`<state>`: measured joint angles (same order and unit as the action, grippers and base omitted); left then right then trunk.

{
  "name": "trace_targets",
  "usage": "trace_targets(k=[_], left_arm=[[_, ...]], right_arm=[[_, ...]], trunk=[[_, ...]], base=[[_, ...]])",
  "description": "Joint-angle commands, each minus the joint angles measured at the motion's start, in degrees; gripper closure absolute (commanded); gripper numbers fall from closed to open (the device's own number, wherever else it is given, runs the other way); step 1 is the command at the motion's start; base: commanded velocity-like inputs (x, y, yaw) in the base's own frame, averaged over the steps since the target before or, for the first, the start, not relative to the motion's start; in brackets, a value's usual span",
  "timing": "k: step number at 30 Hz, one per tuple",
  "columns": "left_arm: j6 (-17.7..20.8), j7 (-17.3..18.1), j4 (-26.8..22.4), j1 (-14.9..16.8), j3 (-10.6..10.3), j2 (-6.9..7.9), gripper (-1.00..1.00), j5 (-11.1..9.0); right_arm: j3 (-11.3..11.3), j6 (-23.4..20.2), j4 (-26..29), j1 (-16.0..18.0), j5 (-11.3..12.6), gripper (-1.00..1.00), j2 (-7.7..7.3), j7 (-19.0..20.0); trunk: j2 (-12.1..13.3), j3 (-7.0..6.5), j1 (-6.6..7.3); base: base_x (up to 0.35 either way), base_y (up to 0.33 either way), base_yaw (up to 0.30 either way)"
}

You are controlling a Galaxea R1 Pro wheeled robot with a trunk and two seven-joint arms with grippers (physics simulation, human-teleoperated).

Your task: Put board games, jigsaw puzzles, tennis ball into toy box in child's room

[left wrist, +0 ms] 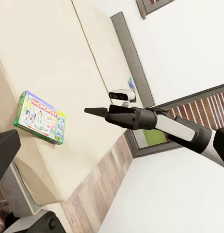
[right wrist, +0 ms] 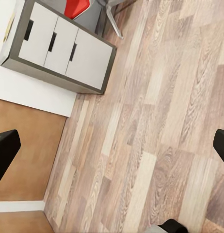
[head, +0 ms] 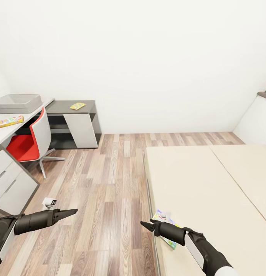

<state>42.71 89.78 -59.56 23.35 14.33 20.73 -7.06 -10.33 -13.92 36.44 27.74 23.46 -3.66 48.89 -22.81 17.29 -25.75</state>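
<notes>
The right gripper [head: 145,225], open and holding nothing, hovers just beside the Monopoly board game [head: 166,227] at the bed [head: 209,199] edge. The left gripper [head: 71,211], also open, hangs over the floor [head: 109,184]. Farther off, the toy box [head: 17,103] sits on the worktop [head: 6,132]

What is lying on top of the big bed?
A Monopoly game box lies flat on the bed, near its edge. In the head view the right arm's tool covers part of the box. The rest of the mattress that shows is bare but for a small blue item at the far edge.
</notes>
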Motion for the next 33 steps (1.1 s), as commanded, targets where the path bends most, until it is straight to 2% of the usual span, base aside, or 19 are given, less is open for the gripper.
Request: trace_targets(k=[1, 16, 33], left_arm=[[0.59, 0.22, -0.02, 0.03, 0.0, 0.01, -1.0, 0.02], [0.62, 0.22, -0.01, 0.03, 0.0, 0.01, -1.0, 0.02], [0.62, 0.22, -0.03, 0.05, 0.01, 0.01, -1.0, 0.02]], right_arm=[[-0.22, -0.51, 0.05, 0.05, 0.61, -1.0, -0.06, -0.02], [-0.21, -0.5, 0.04, 0.05, 0.62, -1.0, -0.03, -0.03], [-0.21, -0.36, 0.04, 0.03, 0.62, -1.0, -0.03, -0.03]], trunk=[[-0.1, 0.1, -0.03], [-0.1, 0.09, -0.03], [-0.1, 0.09, -0.03]], base=[[0.0, 0.0, 0.001], [0.0, 0.026, 0.0], [0.0, 0.218, 0.0]])
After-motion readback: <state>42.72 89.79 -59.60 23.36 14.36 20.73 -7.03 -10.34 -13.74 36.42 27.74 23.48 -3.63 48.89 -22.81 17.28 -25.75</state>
